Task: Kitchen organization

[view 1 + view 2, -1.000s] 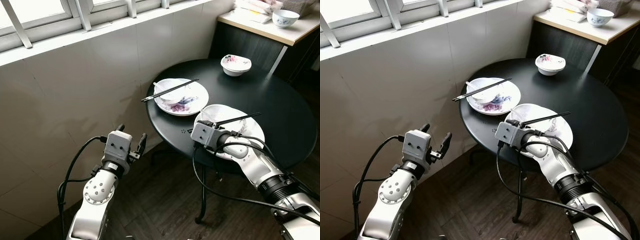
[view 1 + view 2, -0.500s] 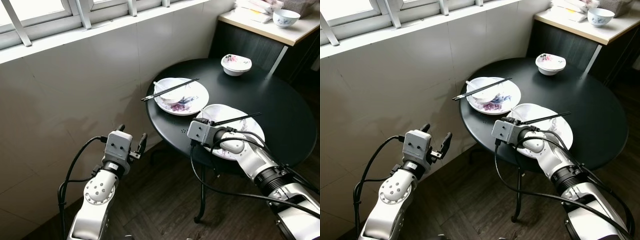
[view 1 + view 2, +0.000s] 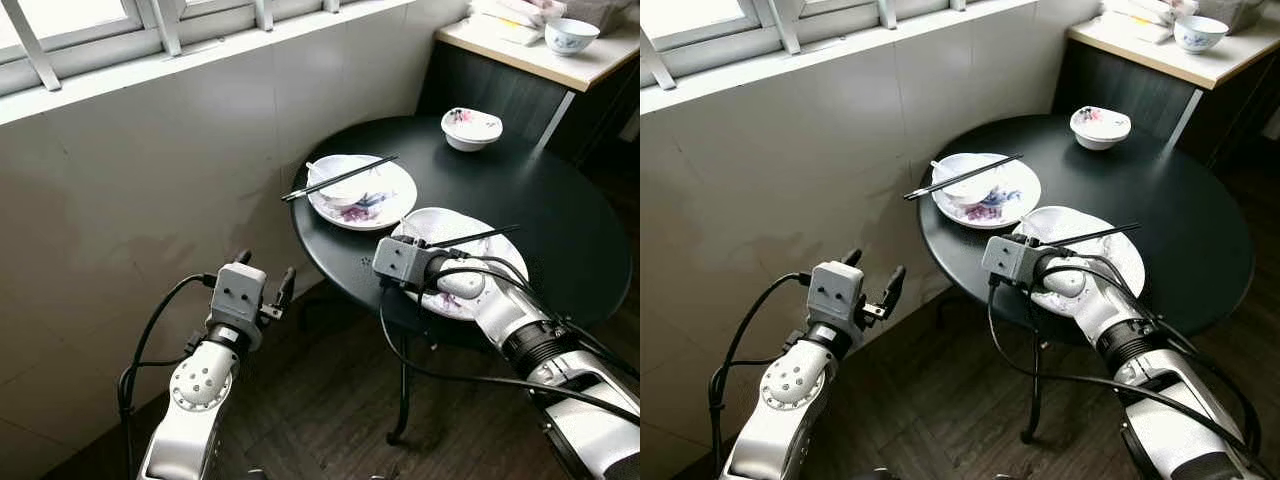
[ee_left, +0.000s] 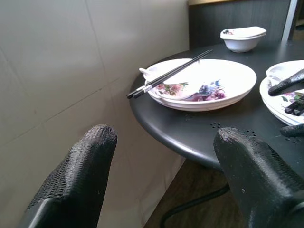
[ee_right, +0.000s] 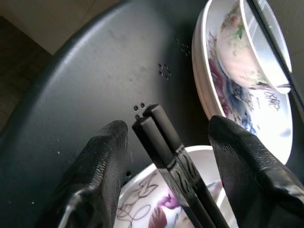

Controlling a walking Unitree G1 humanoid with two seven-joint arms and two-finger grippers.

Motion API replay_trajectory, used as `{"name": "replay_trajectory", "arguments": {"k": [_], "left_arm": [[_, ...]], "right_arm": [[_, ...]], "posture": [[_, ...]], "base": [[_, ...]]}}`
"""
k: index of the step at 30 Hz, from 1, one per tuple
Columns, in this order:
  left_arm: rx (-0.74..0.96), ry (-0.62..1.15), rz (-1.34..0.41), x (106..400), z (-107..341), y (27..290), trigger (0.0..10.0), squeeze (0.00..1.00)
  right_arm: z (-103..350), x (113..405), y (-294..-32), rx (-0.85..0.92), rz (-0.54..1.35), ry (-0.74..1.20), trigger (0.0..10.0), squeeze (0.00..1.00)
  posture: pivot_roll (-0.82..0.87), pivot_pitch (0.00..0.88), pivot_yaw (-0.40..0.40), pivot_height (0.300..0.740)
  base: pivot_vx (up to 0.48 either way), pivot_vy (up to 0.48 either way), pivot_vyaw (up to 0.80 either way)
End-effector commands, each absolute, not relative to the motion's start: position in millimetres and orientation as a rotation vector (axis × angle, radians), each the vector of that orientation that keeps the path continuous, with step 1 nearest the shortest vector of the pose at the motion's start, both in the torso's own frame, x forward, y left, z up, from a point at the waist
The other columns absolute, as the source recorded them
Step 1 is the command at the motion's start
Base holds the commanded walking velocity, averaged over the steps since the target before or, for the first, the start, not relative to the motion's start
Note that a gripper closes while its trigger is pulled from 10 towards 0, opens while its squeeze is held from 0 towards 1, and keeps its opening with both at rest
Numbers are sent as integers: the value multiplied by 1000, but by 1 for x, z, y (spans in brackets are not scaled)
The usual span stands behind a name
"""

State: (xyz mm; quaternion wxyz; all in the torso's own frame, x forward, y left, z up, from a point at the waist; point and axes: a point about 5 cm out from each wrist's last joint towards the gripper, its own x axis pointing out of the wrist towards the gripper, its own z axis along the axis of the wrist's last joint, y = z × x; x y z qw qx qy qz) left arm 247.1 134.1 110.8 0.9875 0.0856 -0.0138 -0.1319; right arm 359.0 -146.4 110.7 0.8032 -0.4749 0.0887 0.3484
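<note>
A round black table [image 3: 560,200] carries two floral plates. The far plate [image 3: 385,205] holds a bowl [image 3: 340,185] with black chopsticks [image 3: 340,178] laid across it. The near plate [image 3: 440,222] has its own chopsticks [image 3: 475,237] on top. My right gripper [image 3: 410,246] is open at the table's near edge, with a finger on either side of the ends of those chopsticks [image 5: 166,142] and not touching them. My left gripper [image 3: 264,265] is open and holds nothing. It hangs above table height by the tiled wall, pointing at the table [image 4: 190,128].
A small white floral bowl [image 3: 471,128] sits at the table's far side. A counter [image 3: 530,58] at the back right holds another bowl [image 3: 572,35]. A tiled wall and window sill run along the left. Dark wood floor lies below around the table leg [image 3: 402,400].
My right gripper has shifted slightly left along the near plate toward the chopstick ends. The left arm has stayed where it was.
</note>
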Motion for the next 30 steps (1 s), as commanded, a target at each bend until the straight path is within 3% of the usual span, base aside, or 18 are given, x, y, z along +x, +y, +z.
{"name": "replay_trajectory", "arguments": {"k": [1,10,11,12,13,30], "left_arm": [[172,-24,-268,246,110,133,10000,0],[172,-24,-268,246,110,133,10000,0],[172,-24,-268,246,110,133,10000,0],[172,-24,-268,246,110,133,10000,0],[172,-25,-267,245,110,133,10000,0],[171,-21,-266,245,109,132,10000,0]], "right_arm": [[113,361,-147,-1013,754,188,10000,0],[114,362,-146,-1003,767,162,10000,0],[115,362,-146,-1005,771,153,6078,0],[115,362,-145,-1006,773,144,3765,0],[116,363,-144,-1002,775,134,0,0],[121,364,-145,-1098,735,72,0,0]], "posture": [[36,19,-52,740],[34,25,-52,740],[34,25,-52,740],[36,29,-53,740],[36,29,-53,740],[27,34,-51,740]], "base": [[0,0,0],[0,0,0],[0,0,0],[0,0,0],[0,0,0],[0,0,0]]}}
